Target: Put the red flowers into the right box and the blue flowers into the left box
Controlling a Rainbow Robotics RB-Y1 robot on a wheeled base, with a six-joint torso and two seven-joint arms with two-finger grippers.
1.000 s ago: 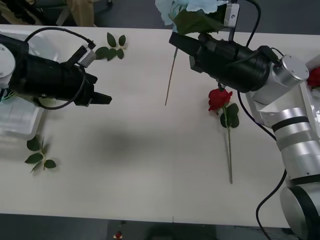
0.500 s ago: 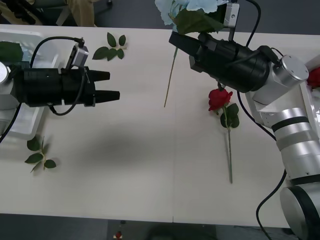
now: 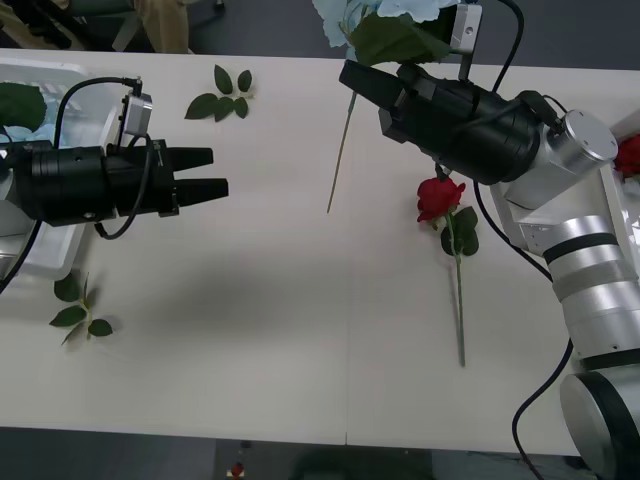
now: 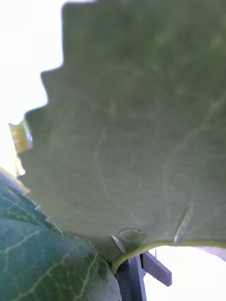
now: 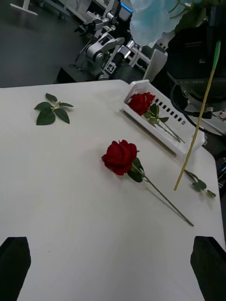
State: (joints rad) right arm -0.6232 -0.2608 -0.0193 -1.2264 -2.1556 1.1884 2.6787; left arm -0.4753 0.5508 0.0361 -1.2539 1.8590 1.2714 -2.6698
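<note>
My right claw (image 3: 352,82) is raised over the far middle of the desk (image 3: 260,330) and is clamped on a blue flower (image 3: 380,15). The pale bloom and a broad green leaf (image 4: 132,127) sit above the claw; the thin green stem (image 3: 340,150) hangs slanting down below it, its tip at or just above the desk surface, I cannot tell which. From my right wrist, that leaf presses right up against the camera.

My left claw (image 3: 205,172) hovers above the left part of the desk, fingers apart and holding nothing, pointing across toward the right claw, well apart from it. From my left wrist, the two dark fingertips (image 5: 14,256) stand at the corners.

One red flower (image 3: 440,197) lies flat on the desk ahead of the left claw and just below my right arm, bloom toward the far side. Beyond it, the right box (image 5: 162,129) holds another red flower (image 5: 140,102). The left box (image 3: 40,255) lies behind my left arm at the desk's left edge.

Loose leaf sprigs lie on the desk: one (image 3: 222,95) beyond the left claw, another (image 3: 78,308) nearer the front edge beside the left box.
</note>
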